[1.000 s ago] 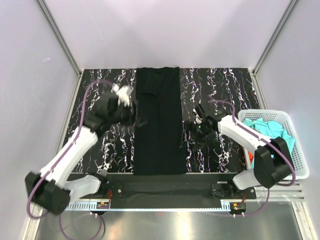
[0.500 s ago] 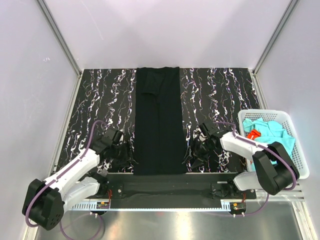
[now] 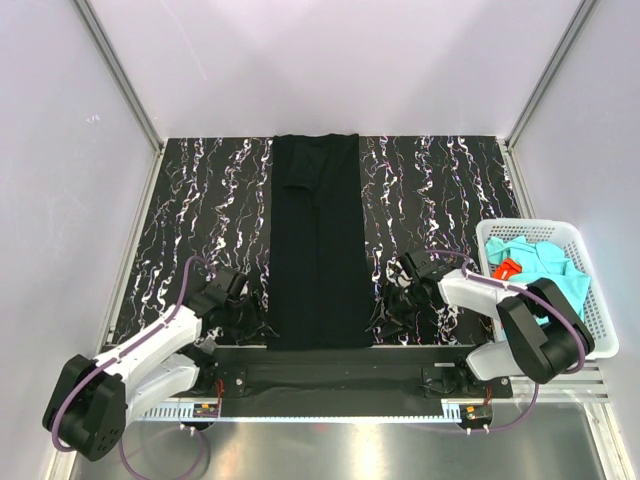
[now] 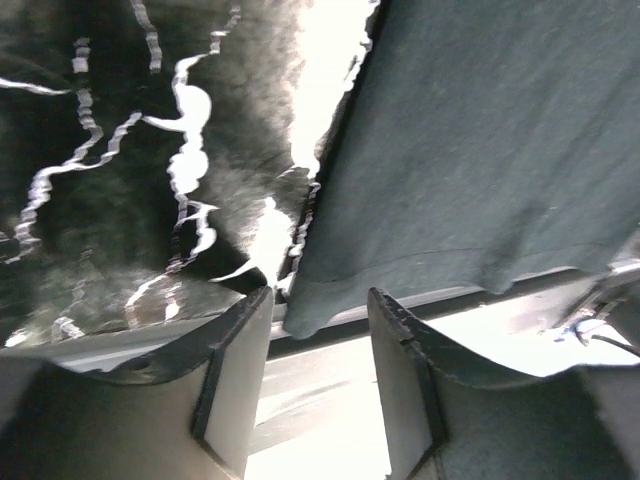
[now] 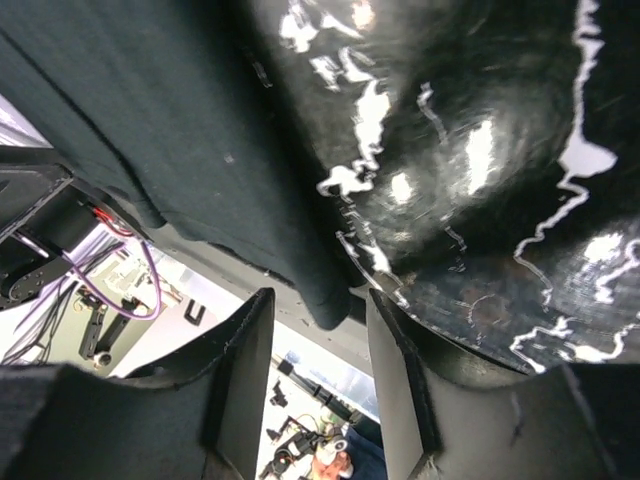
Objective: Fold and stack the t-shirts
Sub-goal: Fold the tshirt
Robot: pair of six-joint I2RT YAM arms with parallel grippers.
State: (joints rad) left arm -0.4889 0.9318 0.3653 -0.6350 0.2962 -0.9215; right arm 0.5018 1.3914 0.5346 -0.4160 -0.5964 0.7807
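The black t-shirt (image 3: 320, 250) lies on the table as a long narrow strip, running from the far edge to the near edge. My left gripper (image 3: 254, 322) is at its near left corner and my right gripper (image 3: 388, 310) at its near right corner. In the left wrist view the shirt (image 4: 470, 150) ends in a hem corner that hangs over the table edge, between the tips of my left gripper (image 4: 320, 305). In the right wrist view the shirt (image 5: 150, 120) has its corner between the tips of my right gripper (image 5: 322, 305). Both sets of jaws stand apart and clamp nothing.
A white lattice basket (image 3: 600, 335) at the right table edge holds turquoise t-shirts (image 3: 545, 262) and an orange-red one (image 3: 508, 268). The black marbled table top (image 3: 200, 200) is bounded by grey walls on three sides. The arm bases sit along the near rail.
Both grippers have dropped from mid-table to the shirt's near corners at the table edge. Their jaws have narrowed. The shirt has not moved.
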